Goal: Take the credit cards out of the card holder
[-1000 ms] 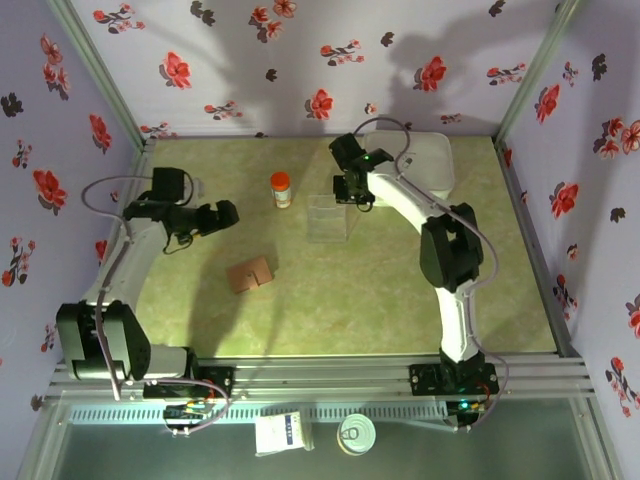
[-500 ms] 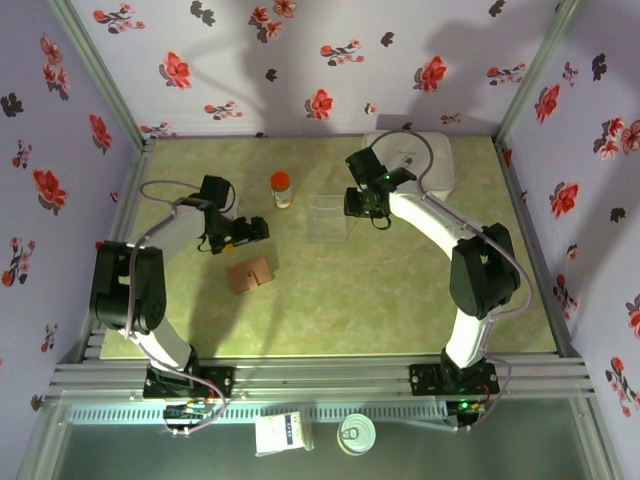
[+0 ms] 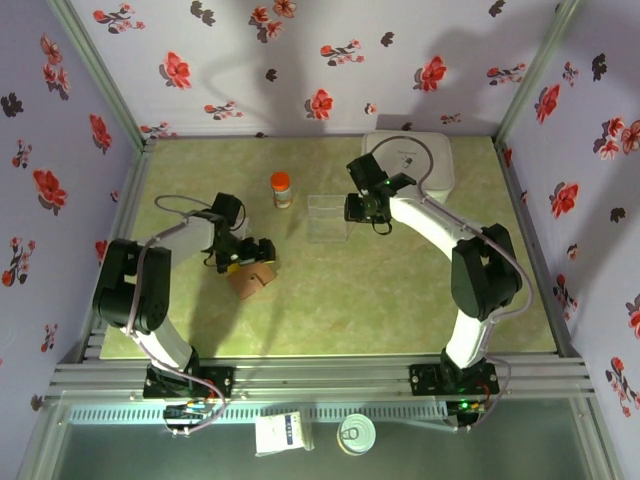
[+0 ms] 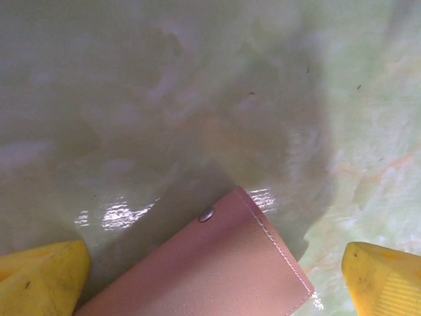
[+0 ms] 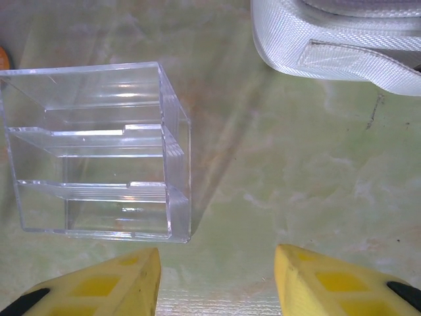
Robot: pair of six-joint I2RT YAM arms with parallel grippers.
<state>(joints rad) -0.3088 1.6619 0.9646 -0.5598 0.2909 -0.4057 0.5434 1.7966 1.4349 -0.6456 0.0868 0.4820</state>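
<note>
The card holder (image 3: pixel 254 281) is a closed brown wallet lying on the green table left of centre. In the left wrist view its stitched corner and metal snap (image 4: pixel 206 214) lie low in the picture. My left gripper (image 3: pixel 257 255) hovers just over its far edge, open, with yellow fingertips (image 4: pixel 41 280) wide on either side of the card holder (image 4: pixel 223 263) and not touching it. The credit cards are hidden. My right gripper (image 3: pixel 362 208) stands open beside the clear tray, its fingers (image 5: pixel 105 283) holding nothing.
A clear plastic tray (image 3: pixel 327 217) (image 5: pixel 99 145) stands mid-table, just left of my right gripper. An orange-capped bottle (image 3: pixel 281 189) is to the tray's left. A white rounded case (image 3: pixel 420 160) (image 5: pixel 342 33) sits at the back right. Floral walls enclose the table.
My left arm has swung in from the far left and come down over the card holder. My right gripper has shifted slightly beside the tray and its jaws have spread wider.
</note>
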